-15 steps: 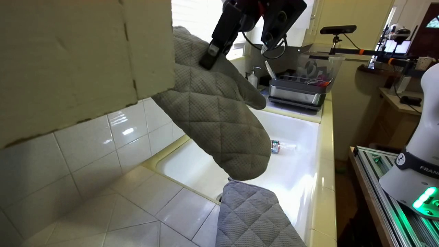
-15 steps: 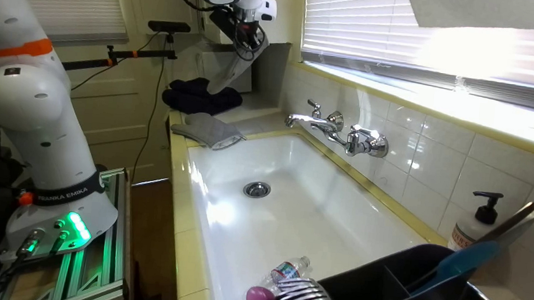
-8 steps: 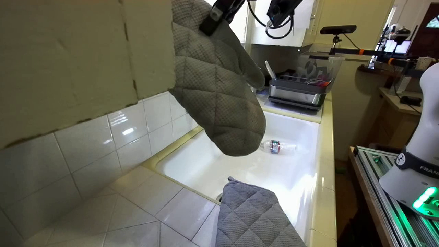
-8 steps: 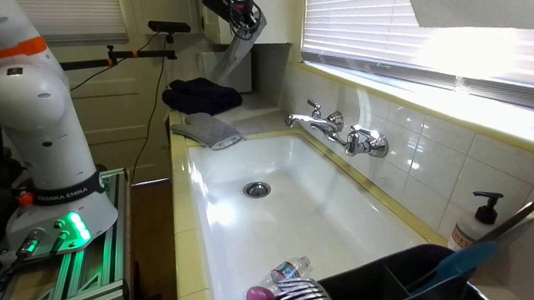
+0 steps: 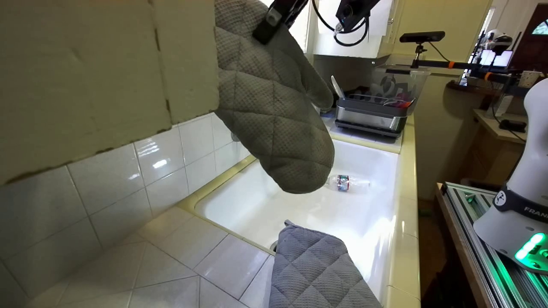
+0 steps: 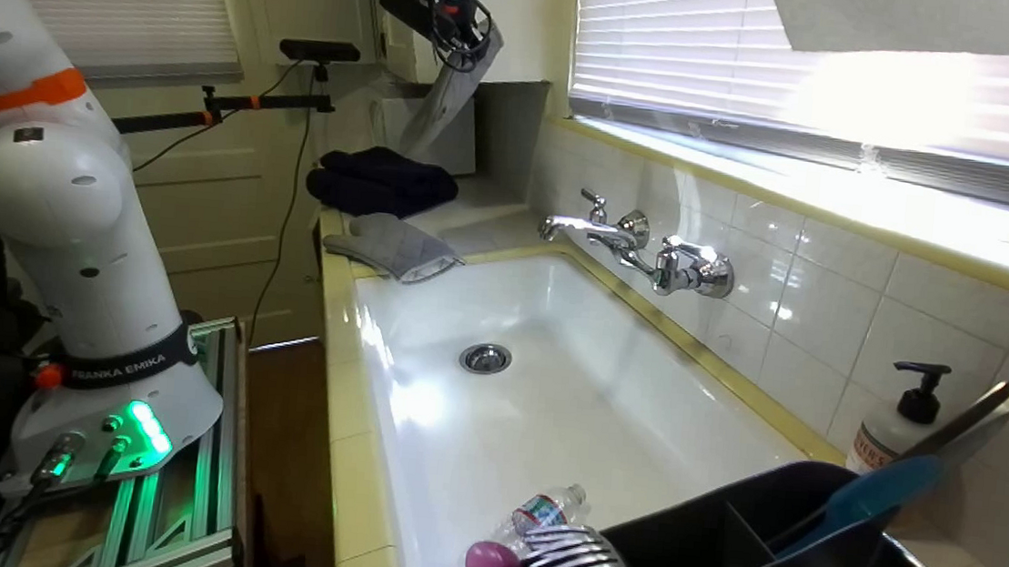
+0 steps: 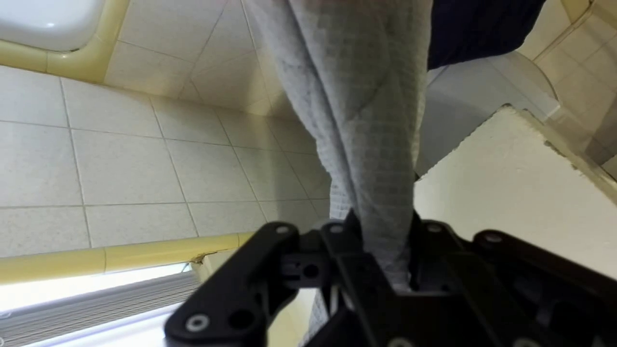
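Observation:
My gripper (image 7: 385, 229) is shut on a grey quilted oven mitt (image 7: 371, 106), pinched between the fingers in the wrist view. In an exterior view this mitt (image 5: 274, 111) hangs tilted above the end of the sink, its rounded tip downward and its thumb toward the dish rack. One black finger (image 5: 266, 31) presses on its face. In an exterior view the gripper (image 6: 463, 47) holds it above dark folded cloth (image 6: 381, 183). A second grey mitt (image 5: 319, 269) lies on the counter at the sink's edge; it also shows in an exterior view (image 6: 393, 248).
A cream cabinet (image 5: 107, 72) stands close beside the held mitt. The white sink (image 6: 584, 418) holds a plastic bottle (image 5: 344, 183). A faucet (image 6: 600, 231) juts from the tiled wall. A dish rack (image 5: 370, 115) and soap bottle (image 6: 899, 419) stand at the sink's far end.
My gripper has risen with the mitt, mostly between the first two moments. The mitt hangs higher over the sink, showing more of the bottle. The second mitt has not moved.

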Motion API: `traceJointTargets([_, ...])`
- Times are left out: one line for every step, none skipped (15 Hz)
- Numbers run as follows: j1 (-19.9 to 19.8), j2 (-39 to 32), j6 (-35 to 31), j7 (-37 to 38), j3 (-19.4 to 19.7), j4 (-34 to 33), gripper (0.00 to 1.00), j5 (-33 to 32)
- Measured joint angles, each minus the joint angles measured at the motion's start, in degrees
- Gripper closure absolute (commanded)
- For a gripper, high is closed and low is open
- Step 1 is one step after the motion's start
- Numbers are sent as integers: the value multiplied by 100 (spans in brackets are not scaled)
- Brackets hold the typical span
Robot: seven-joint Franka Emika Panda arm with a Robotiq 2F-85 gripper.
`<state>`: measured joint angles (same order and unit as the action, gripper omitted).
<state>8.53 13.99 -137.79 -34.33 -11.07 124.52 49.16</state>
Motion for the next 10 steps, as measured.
traceJointTargets([0,0,-1,0,0,0,96,0])
traceJointTargets([14,-2,-5,-4,20,-7,96,0])
traceJointTargets([40,-2,-53,-14,57,-26,96,1])
traceJointTargets([64,-1,-148,-33,95,-71,96,1])
traceJointTargets([83,2,-263,-72,133,-139,96,1])
traceJointTargets([90,7,-388,-104,164,-224,96,-1])
traceJointTargets([98,10,-512,-131,194,-326,96,-11])
traceJointTargets([106,14,-620,-169,226,-439,96,-30])
traceJointTargets([111,17,-705,-197,252,-550,96,-58])
traceJointTargets([115,20,-752,-224,275,-660,96,-103])
